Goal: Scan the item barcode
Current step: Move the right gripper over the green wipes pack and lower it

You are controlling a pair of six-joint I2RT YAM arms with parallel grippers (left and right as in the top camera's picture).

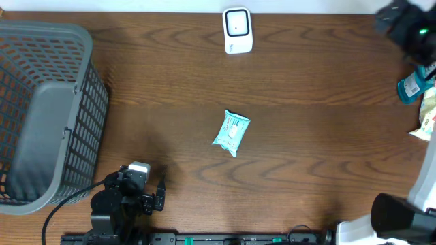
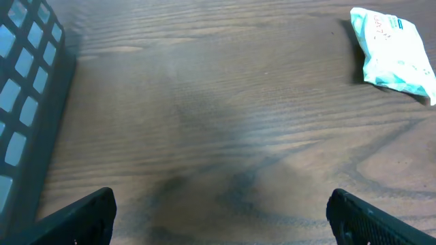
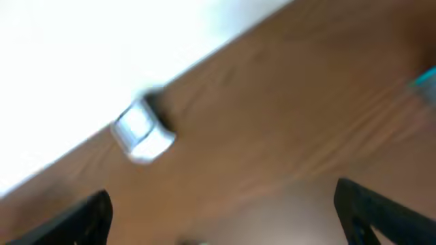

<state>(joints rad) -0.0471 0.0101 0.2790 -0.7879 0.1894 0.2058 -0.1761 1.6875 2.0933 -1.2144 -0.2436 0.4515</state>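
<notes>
teal packet (image 1: 231, 132) centre, white scanner (image 1: 238, 30) beyond it, grey basket (image 1: 88, 102) far left

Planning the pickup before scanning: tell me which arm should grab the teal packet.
Left, probably. The left gripper is open and faces the teal packet, which shows clearly in its wrist view. The right gripper is open too, but its blurred view shows the white scanner.
</notes>
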